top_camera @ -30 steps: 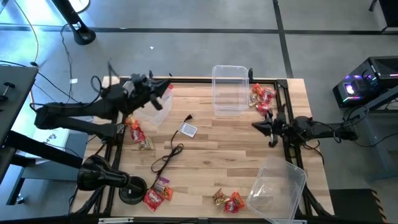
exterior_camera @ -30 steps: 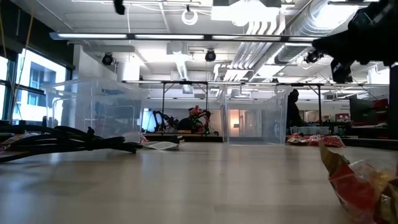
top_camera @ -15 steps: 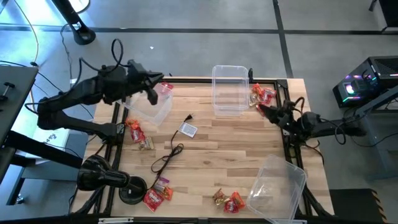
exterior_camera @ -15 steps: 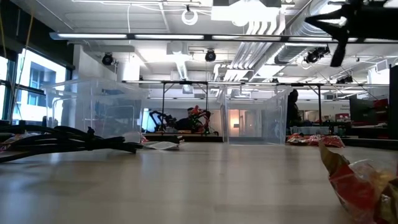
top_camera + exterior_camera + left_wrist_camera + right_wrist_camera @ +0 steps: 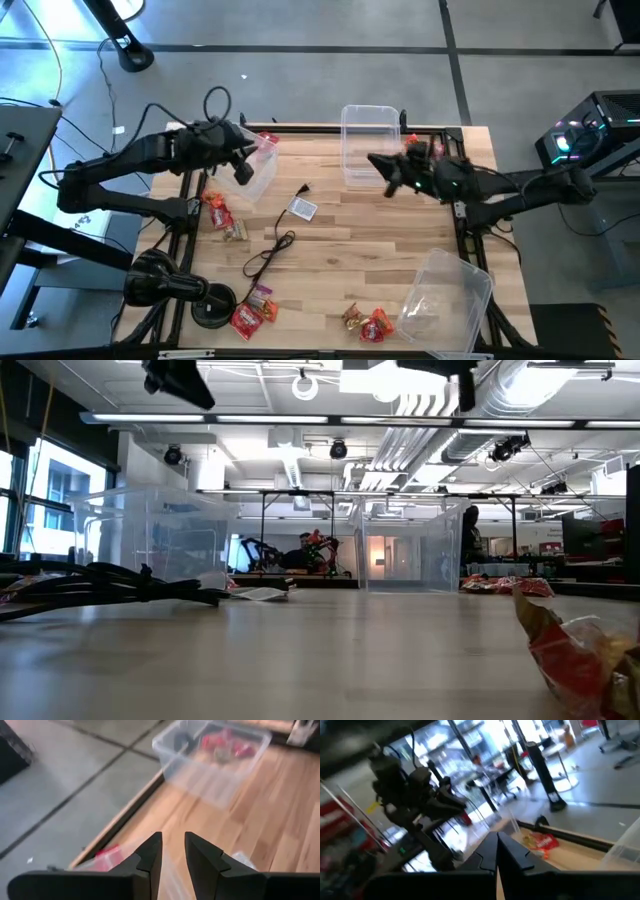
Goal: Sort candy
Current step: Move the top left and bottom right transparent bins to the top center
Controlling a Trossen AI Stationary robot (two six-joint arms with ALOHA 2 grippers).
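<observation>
Candy lies in four loose clusters around the grey tag at the middle of the table, and every place here is reckoned from that tag. One cluster of red and gold pieces sits on the tag's left-arm side, close to the table's edge. A second cluster lies well off on the right-arm side, toward the far edge. A third and a fourth lie well apart from the tag along the near edge; the low view shows one crinkly red and gold wrapper close up.

Three clear bins stand about the tag: a tilted bin just beyond it on the left-arm side, with one red piece showing in it; an upright bin beyond it toward the far edge; and a bin turned at an angle at the near right-arm corner.

The left gripper hangs over the tilted bin, its fingers parted by a narrow gap with nothing between them. The right gripper hovers on the right-arm side of the tag, in front of the upright bin, its fingers pressed together and empty. A black cable trails from the tag toward the near edge
</observation>
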